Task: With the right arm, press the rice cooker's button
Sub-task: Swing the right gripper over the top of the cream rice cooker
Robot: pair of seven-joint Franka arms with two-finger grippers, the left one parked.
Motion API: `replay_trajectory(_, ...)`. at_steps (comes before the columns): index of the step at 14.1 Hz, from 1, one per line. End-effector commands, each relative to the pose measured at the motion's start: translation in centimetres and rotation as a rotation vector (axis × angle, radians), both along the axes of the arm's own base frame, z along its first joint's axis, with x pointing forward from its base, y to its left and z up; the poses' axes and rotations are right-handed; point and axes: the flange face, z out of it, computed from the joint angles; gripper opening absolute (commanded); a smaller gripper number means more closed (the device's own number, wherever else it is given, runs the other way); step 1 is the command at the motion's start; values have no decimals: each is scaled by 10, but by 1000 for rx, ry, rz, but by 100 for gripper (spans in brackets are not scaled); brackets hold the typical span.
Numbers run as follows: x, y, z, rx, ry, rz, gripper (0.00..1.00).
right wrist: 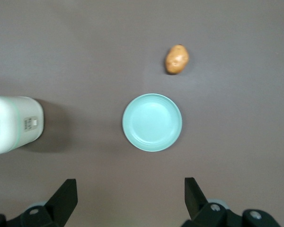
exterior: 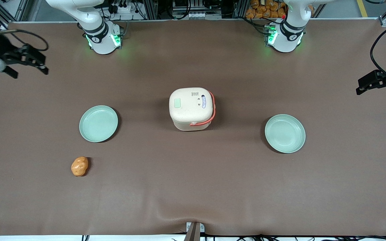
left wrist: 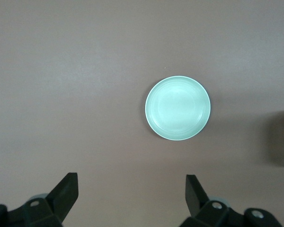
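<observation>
Overhead, open gripper [exterior: 28, 63] above brown table [exterior: 193, 187].

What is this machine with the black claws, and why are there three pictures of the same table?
It is a robot arm, and the claws are its gripper, hanging open and empty above the working arm's end of the table. One picture looks down from the front; the other two come from cameras on the robot's wrists. On the table stand a rice cooker with a small green button, two green plates, one each side of it, and a potato. Nothing is held.
</observation>
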Motion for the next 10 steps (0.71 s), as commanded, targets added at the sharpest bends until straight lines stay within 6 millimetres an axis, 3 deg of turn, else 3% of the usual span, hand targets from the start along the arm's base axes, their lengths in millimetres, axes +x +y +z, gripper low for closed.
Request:
replay_trajectory(1,0,40,-1,15,-7,3,100)
replay_trajectory(3,0,85,-8,23,-18,-17,100)
replay_trajectory(6,-3,167,-46,0,29,-37,68)
replay_trajectory(8,0,201,-63,18,18,-97,50)
replay_trajectory(10,-3,250,-90,15,12,-111,26)
